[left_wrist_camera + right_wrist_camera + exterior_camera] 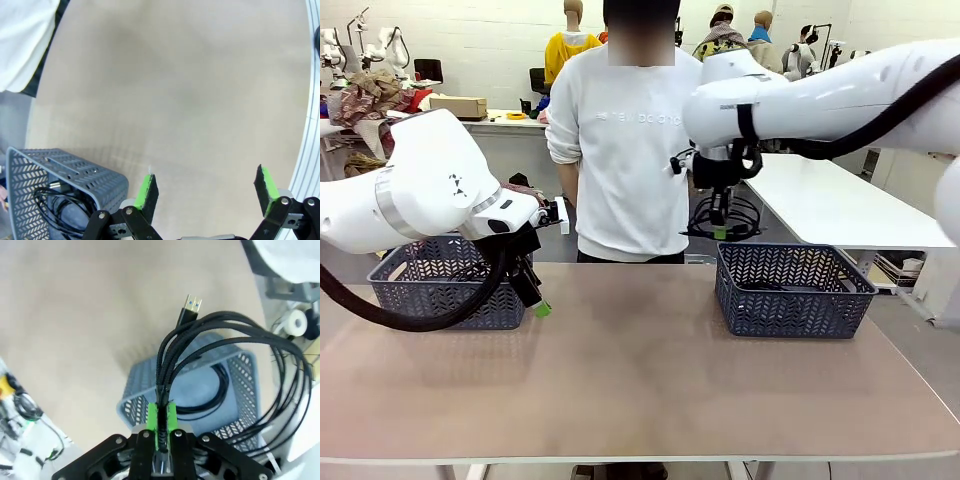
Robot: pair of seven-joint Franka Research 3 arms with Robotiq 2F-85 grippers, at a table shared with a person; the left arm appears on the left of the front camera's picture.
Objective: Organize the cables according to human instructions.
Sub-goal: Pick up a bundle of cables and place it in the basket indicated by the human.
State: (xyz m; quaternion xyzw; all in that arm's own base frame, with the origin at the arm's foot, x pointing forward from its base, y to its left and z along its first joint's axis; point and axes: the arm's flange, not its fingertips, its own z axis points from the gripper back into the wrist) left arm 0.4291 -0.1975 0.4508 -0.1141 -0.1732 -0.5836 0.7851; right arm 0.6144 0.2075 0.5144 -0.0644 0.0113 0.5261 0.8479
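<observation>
Green pads: on my right gripper they are pinched hard onto a bundle of black cable, gripped where the strands gather into one tight neck.
Held cable: it hangs above the right basket, its loops fanning out past the pads and a gold-tipped plug sticking up free at one end.
How it handles: I judge it light and floppy, a braided cord that sags and swings, not slippery in the pads; the loops could spring apart once let go.
Where to hold: the gathered neck is the right spot, since it keeps all the strands together; a single loop would let the coil unravel.
Right basket: another coiled cable already lies on its floor, so the drop space is partly taken.
Left gripper: fingers spread wide and holding nothing, well above bare table just beside the left basket.
Left basket: a thin black cord sits inside it.
Edges: the basket rims are what trailing loops might snag on.
Open room: the table between the two baskets is free; a person stands at the far side.
</observation>
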